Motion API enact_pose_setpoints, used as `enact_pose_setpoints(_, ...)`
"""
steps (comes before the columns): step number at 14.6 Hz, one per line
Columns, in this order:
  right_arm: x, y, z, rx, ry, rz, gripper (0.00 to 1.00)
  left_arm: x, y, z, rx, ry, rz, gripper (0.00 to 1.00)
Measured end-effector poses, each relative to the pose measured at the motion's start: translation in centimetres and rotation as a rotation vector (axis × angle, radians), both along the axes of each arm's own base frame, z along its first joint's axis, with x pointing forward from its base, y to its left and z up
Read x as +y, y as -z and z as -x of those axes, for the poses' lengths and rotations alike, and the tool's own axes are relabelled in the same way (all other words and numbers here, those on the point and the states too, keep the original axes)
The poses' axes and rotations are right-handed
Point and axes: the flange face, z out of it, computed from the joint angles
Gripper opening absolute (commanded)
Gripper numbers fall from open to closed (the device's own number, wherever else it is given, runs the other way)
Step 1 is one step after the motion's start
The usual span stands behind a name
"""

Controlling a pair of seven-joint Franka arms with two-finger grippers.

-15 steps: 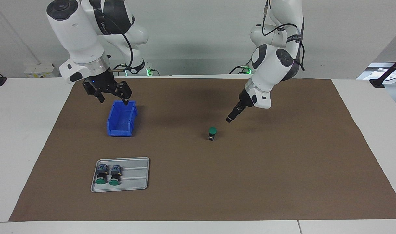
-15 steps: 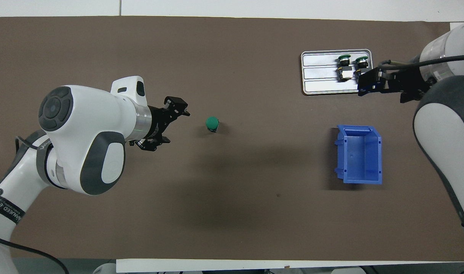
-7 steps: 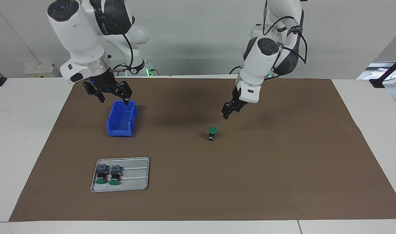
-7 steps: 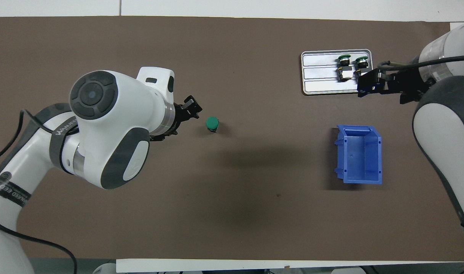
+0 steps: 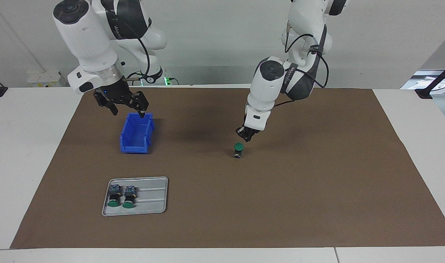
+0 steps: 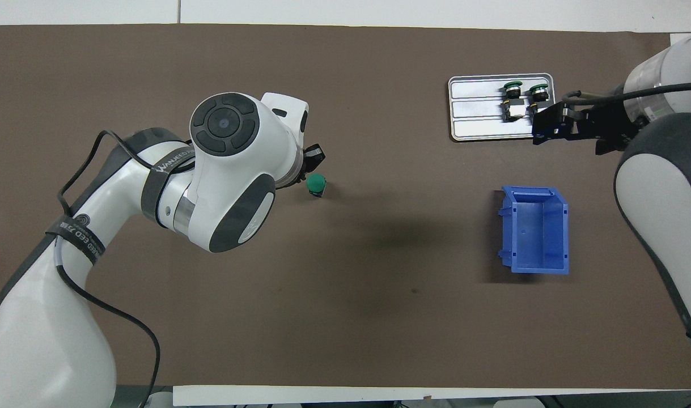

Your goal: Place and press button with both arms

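- The button (image 5: 238, 149) stood upright on the brown mat (image 5: 280, 204), green cap up, about midway along the table and on its own, well apart from everything else on the mat.
- The left gripper (image 5: 247, 137) hung just above the button, a little to the left arm's side of the cap, with a small gap between its tip and the cap in the facing view.
- Its fingers were drawn together until the tips met, and they held nothing.
- In the overhead view, the left arm's wrist covered most of that gripper; only a black tip (image 6: 313, 156) showed just beside the green cap (image 6: 316, 182).
- The right gripper (image 5: 126, 109) hung in the air beyond the blue bin's (image 5: 136, 133) edge farthest from the robots, toward the right arm's end of the table.
- Its fingers (image 5: 142, 106) were spread wide apart, with nothing between them and touching nothing; that arm waited.
- The blue bin sat on the mat with its open top up, and nothing could be seen inside it.
- A grey metal tray (image 5: 153, 197) lay farther from the robots than the bin.
- Two more buttons (image 5: 122, 195) lay on their sides on the tray, side by side, at the tray's end toward the right arm's end of the table, their green caps pointing away from the robots.
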Motion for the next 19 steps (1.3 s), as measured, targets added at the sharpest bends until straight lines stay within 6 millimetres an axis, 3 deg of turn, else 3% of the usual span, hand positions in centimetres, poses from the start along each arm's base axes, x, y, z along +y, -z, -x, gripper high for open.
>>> enact_pose_setpoints(5, 0.0, 0.0, 0.0, 0.000, 0.000, 0.000, 0.99, -2.1, 2.1, -0.1, 0.007, 0.035, -0.015, 0.00)
enact_pose_setpoints(19, 0.0, 0.0, 0.0, 0.000, 0.000, 0.000, 0.99, -3.0, 4.8, 0.9, 0.031, 0.057, -0.032, 0.00)
